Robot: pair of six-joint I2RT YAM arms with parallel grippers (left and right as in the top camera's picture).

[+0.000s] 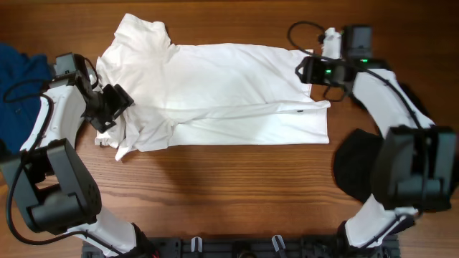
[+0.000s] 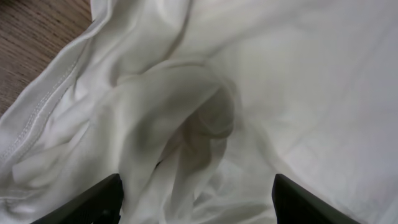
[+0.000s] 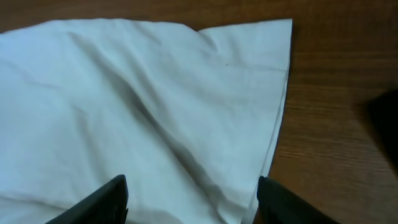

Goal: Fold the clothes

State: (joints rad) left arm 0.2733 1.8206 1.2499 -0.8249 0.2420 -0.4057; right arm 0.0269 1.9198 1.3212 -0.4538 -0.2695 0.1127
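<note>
The white shirt (image 1: 229, 93) lies spread across the wooden table (image 1: 237, 186), folded lengthwise, with a small dark label (image 1: 300, 112) near its right hem. My left gripper (image 1: 118, 107) is open over the bunched cloth at the shirt's left end; the left wrist view shows rumpled folds of the shirt (image 2: 205, 118) between its fingers (image 2: 196, 199). My right gripper (image 1: 310, 72) is open over the shirt's upper right corner; the right wrist view shows the shirt's hem edge (image 3: 277, 124) between its fingers (image 3: 193, 199). The label shows as a small black bar.
A blue garment (image 1: 18, 79) lies at the table's left edge behind my left arm. A black object (image 1: 358, 165) sits at the right, under my right arm. Bare wood shows in front of the shirt.
</note>
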